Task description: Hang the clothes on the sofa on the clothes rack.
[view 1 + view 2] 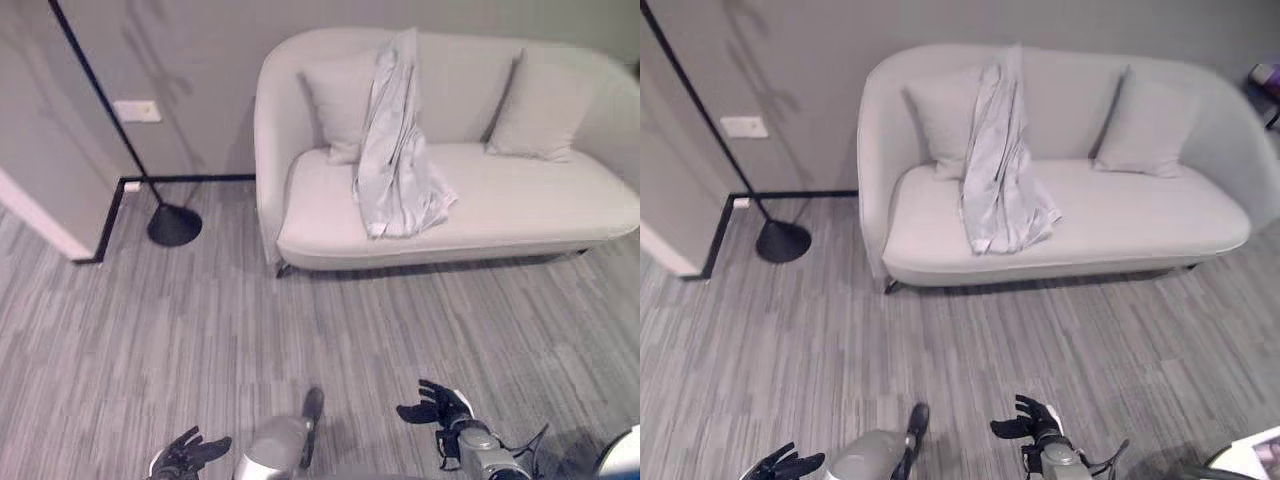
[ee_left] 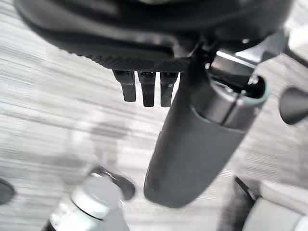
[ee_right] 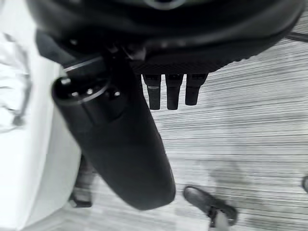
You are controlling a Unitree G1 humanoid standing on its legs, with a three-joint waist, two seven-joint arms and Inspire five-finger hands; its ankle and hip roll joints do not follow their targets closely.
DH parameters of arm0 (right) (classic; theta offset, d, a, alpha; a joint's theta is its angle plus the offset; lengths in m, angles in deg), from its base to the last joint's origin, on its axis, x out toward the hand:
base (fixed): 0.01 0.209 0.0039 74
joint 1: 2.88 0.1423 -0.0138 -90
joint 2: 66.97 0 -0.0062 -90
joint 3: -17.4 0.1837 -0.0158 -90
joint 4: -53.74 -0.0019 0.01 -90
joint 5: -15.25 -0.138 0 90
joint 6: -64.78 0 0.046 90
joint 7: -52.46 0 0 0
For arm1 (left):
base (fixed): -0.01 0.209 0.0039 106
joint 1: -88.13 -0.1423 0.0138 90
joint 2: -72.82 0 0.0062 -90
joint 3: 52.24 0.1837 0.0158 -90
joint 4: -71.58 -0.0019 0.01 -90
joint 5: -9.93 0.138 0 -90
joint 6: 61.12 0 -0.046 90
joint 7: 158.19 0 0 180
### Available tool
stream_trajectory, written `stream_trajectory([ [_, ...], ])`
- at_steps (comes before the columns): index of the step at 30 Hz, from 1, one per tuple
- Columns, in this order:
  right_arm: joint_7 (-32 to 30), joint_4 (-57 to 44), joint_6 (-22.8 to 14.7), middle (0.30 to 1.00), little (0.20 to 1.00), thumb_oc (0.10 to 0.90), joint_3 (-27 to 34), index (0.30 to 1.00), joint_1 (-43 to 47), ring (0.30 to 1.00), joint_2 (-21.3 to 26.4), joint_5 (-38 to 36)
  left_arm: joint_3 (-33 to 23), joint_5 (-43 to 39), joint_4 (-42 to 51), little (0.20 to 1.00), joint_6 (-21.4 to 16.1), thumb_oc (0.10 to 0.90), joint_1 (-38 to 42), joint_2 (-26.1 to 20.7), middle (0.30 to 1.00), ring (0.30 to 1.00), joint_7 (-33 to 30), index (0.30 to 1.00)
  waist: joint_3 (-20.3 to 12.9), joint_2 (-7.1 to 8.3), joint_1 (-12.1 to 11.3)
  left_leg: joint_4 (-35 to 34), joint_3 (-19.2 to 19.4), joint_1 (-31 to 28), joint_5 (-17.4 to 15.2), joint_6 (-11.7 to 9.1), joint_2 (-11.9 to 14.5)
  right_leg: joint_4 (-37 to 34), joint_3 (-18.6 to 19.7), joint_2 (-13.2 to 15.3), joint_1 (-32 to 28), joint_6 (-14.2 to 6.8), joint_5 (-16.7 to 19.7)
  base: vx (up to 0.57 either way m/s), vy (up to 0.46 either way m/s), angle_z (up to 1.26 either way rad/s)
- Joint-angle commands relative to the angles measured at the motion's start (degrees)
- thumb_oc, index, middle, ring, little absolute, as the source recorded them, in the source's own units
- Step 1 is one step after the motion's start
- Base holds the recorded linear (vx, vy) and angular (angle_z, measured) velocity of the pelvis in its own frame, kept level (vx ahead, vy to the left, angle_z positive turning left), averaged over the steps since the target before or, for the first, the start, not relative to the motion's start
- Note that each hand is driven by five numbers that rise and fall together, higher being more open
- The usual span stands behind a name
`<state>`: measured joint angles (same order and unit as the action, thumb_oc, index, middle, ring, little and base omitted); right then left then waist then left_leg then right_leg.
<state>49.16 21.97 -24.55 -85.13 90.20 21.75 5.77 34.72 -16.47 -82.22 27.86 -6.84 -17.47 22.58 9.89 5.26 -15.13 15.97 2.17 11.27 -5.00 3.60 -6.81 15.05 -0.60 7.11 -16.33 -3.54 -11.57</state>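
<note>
A pale grey garment of thin, creased cloth (image 1: 396, 160) is lying draped over the backrest and down onto the seat of a light grey curved two-seat sofa (image 1: 520, 205), between two matching square cushions, one (image 1: 340, 100) partly tucked behind it and the other (image 1: 545, 105) sitting well apart toward the sofa's far end. The robot is standing back on the grey striped carpet floor (image 1: 150, 340), with nothing yet in either hand: the dark left hand (image 1: 188, 452) is hanging low with its fingers (image 2: 145, 89) relaxed and loosely spread, holding nothing, and the dark right hand (image 1: 436, 405) is likewise hanging open and empty, fingers (image 3: 173, 91) lightly bent. A thin black pole on a round black base (image 1: 172, 224) is leaning up by the wall beside the sofa; whether it is the rack is unclear. Judging from here, the pickup is carrying the risk: the cloth is slack and layered, so a shallow pinch is likely catching one fold and letting the rest slide off the seat onto the floor, or dragging the near cushion along with it, and the slender stand looks easy to tip if the garment is being pulled against it
</note>
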Motion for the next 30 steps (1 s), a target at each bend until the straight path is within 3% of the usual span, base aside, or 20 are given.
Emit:
stream_trajectory([
  [1,0.02,-1.21,-0.02,0.900,0.900,0.800,0.92,0.900,-1.56,0.900,4.68,1.89,2.48,0.85,2.59,0.900,-1.65,0.800,-1.87,-0.67,0.900,0.900,-0.01,0.900,-0.68,-0.02,-2.16,-20.89,-7.14,-7.21,9.92,1.19,-1.78,5.44,-1.71,-0.45,0.89,-4.58,19.26,0.42,0.237,-0.57],
  [2,-0.14,-1.08,0.30,0.900,0.900,0.800,1.19,0.900,-1.50,0.900,4.84,1.99,2.68,0.84,3.05,0.900,-1.57,0.800,-1.75,-0.72,0.900,0.900,-0.17,0.900,-0.15,-0.79,-1.60,-20.71,-7.56,-9.31,8.50,2.09,-1.61,13.91,-2.61,0.78,4.20,-4.83,23.22,0.37,0.294,0.15],
  [3,-0.44,-1.48,0.40,0.900,0.900,0.800,1.92,0.900,-1.77,0.900,4.91,1.78,3.39,1.16,3.51,0.900,-1.36,0.800,-0.97,-1.10,0.900,0.900,-0.53,0.900,1.16,-3.09,0.79,-20.97,-8.85,-13.42,5.86,3.78,-0.66,24.97,-5.23,2.75,10.63,-3.06,23.66,0.37,0.289,0.41],
  [4,-0.44,-1.50,0.41,0.900,0.900,0.800,1.93,0.900,-1.77,0.900,4.92,1.78,3.39,1.16,3.50,0.900,-1.36,0.800,-0.95,-1.09,0.900,0.900,-0.53,0.900,1.27,-2.93,0.86,-20.97,-8.91,-13.47,5.86,3.80,-0.87,25.33,-5.26,2.98,10.69,-3.08,23.39,0.48,0.280,0.61],
  [5,-0.72,-2.27,0.37,0.900,0.900,0.800,2.60,0.900,-2.66,0.900,4.83,1.77,3.37,1.32,4.32,0.900,-1.29,0.800,-0.67,-1.41,0.900,0.900,-0.80,0.900,2.28,-4.96,2.63,-20.97,-10.23,-16.52,3.73,4.31,0.78,29.10,-10.28,7.47,16.80,-0.94,16.80,0.47,0.051,0.51],
  [6,-0.62,-2.61,0.31,0.900,0.900,0.800,2.73,0.900,-2.88,0.900,4.83,1.84,3.02,0.91,4.82,0.900,-1.53,0.800,-0.37,-1.44,0.900,0.900,-1.14,0.900,2.84,-5.27,2.81,-20.97,-10.55,-18.73,1.40,3.56,1.63,25.25,-12.51,9.97,18.85,-0.80,13.24,0.42,0.066,0.69],
  [7,-0.64,-2.65,0.32,0.900,0.900,0.800,2.82,0.900,-2.84,0.900,4.87,1.85,3.07,0.91,4.87,0.900,-1.52,0.800,-0.29,-1.40,0.900,0.900,-1.14,0.900,2.89,-5.68,3.01,-20.97,-10.61,-18.27,2.28,3.63,1.95,24.58,-13.59,9.85,18.74,0.19,13.95,0.35,-0.095,0.65],
  [8,-0.60,-3.06,0.39,0.900,0.900,0.800,2.95,0.900,-3.11,0.900,5.01,1.75,3.04,0.65,5.65,0.900,-1.63,0.800,-0.07,-1.46,0.900,0.900,-1.28,0.900,3.24,-5.80,3.21,-20.97,-10.91,-19.90,0.51,3.02,2.81,20.45,-14.85,10.65,19.29,-0.08,11.43,0.33,-0.191,0.60],
  [9,-0.54,-3.91,0.47,0.900,0.900,0.800,3.63,0.900,-2.77,0.900,5.22,1.34,2.58,0.12,6.31,0.900,-2.10,0.800,0.48,-1.59,0.900,0.900,-1.69,0.900,4.01,-5.88,3.72,-20.97,-11.61,-20.92,-0.23,1.47,4.25,5.89,-18.08,10.62,19.37,-0.89,12.98,0.52,-0.330,0.44],
  [12,-0.90,-4.62,0.38,0.900,0.900,0.800,4.66,0.900,-2.28,0.900,5.29,0.20,1.35,-0.46,6.94,0.900,-2.87,0.800,0.99,-1.81,0.900,0.900,-2.49,0.900,5.01,-4.72,4.88,-20.97,-14.81,-25.28,-4.44,-1.05,6.09,-19.34,-14.02,6.84,21.15,-5.10,18.87,0.53,-0.320,0.97],
  [14,-0.98,-4.60,0.36,0.900,0.900,0.800,4.66,0.900,-1.90,0.900,5.20,0.40,0.59,-0.43,6.31,0.900,-3.34,0.800,1.09,-1.78,0.900,0.900,-2.97,0.900,5.23,-3.76,5.03,-20.97,-15.69,-27.28,-5.93,-2.09,7.12,-20.05,-11.19,6.73,26.18,-7.35,20.85,0.38,-0.223,-0.54],
  [17,-0.75,-4.86,0.34,0.900,0.900,0.800,4.45,0.900,-1.82,0.900,5.57,0.87,0.44,-0.16,6.15,0.900,-3.52,0.800,1.07,-1.87,0.900,0.900,-2.94,0.900,4.65,-2.88,4.67,-20.97,-17.01,-28.27,-7.17,-3.16,8.21,-20.05,-12.19,6.82,26.00,-7.40,20.79,0.42,-0.286,0.43],
  [18,-0.62,-5.65,0.36,0.900,0.900,0.800,4.43,0.900,-2.06,0.900,6.44,1.76,0.63,0.21,6.22,0.900,-3.81,0.800,0.60,-1.72,0.900,0.900,-3.19,0.900,3.64,-1.96,5.71,-20.97,-17.51,-30.23,-7.89,-4.43,11.12,-20.05,-12.60,6.30,23.78,-6.68,23.40,0.73,-0.548,0.83],
  [20,-0.70,-6.10,0.05,0.900,0.900,0.800,4.47,0.900,-1.99,0.900,7.88,1.94,0.88,-1.15,6.90,0.900,-3.99,0.800,0.27,-1.51,0.900,0.900,-3.74,0.900,2.98,-2.90,6.48,-17.64,-17.92,-30.15,-4.40,-6.18,16.05,-18.46,-11.88,4.17,22.79,-5.50,22.91,0.50,-0.428,1.20],
  [21,-0.70,-6.09,0.05,0.900,0.900,0.800,4.47,0.900,-1.98,0.900,7.87,1.94,0.87,-1.16,6.91,0.900,-3.98,0.800,0.28,-1.52,0.900,0.900,-3.75,0.900,2.85,-2.63,6.67,-17.56,-18.17,-29.78,-4.25,-6.14,15.76,-18.43,-11.96,4.51,23.02,-5.55,22.97,0.37,-0.418,0.80],
  [22,-1.23,-7.64,0.02,0.900,0.900,0.800,4.97,0.900,-2.38,0.900,8.92,1.46,1.37,-1.62,8.44,0.900,-4.02,0.800,-0.04,-1.49,0.900,0.900,-3.85,0.900,3.14,-3.17,6.90,-9.64,-17.98,-26.64,-0.55,-6.60,18.17,-15.89,-12.68,3.39,21.90,-3.79,19.66,0.32,-0.437,0.29],
  [23,-1.90,-8.20,-0.65,0.900,0.900,0.800,5.71,0.900,-2.44,0.900,9.98,0.37,1.74,-2.12,9.91,0.900,-4.17,0.800,-0.01,-1.46,0.900,0.900,-3.74,0.900,3.85,-2.89,6.82,-2.07,-17.43,-22.76,2.60,-6.26,18.48,-16.01,-13.93,3.16,19.94,-2.44,17.78,0.38,-0.563,0.23],
  [26,-3.59,-7.40,-0.81,0.900,0.900,0.800,6.12,0.900,-1.09,0.900,11.13,-0.77,1.81,-2.96,11.77,0.900,-3.82,0.800,0.78,-1.42,0.900,0.900,-4.20,0.900,6.41,-1.74,6.04,11.03,-11.37,-13.34,5.34,-4.04,18.95,-18.06,-16.45,2.03,14.28,0.46,14.86,0.15,-0.395,0.40],
  [29,-3.74,-6.11,-0.41,0.900,0.900,0.800,6.06,0.900,-0.20,0.900,11.20,-0.85,1.90,-2.38,11.33,0.900,-4.05,0.800,1.56,-1.12,0.900,0.900,-4.20,0.900,6.90,-1.00,4.80,6.62,-8.28,-11.14,0.46,-4.02,15.86,-19.95,-17.57,1.66,11.55,0.34,13.71,0.13,-0.187,0.34],
  [30,-3.55,-6.00,-0.75,0.900,0.900,0.800,6.35,0.900,-0.18,0.900,11.34,-1.29,2.60,-1.75,10.83,0.900,-3.96,0.800,2.47,-0.70,0.900,0.900,-3.73,0.900,6.58,-0.49,4.38,-1.01,-6.19,-10.15,-3.35,-4.24,11.55,-20.05,-18.39,1.72,10.60,-0.58,12.64,0.17,-0.157,0.11],
])
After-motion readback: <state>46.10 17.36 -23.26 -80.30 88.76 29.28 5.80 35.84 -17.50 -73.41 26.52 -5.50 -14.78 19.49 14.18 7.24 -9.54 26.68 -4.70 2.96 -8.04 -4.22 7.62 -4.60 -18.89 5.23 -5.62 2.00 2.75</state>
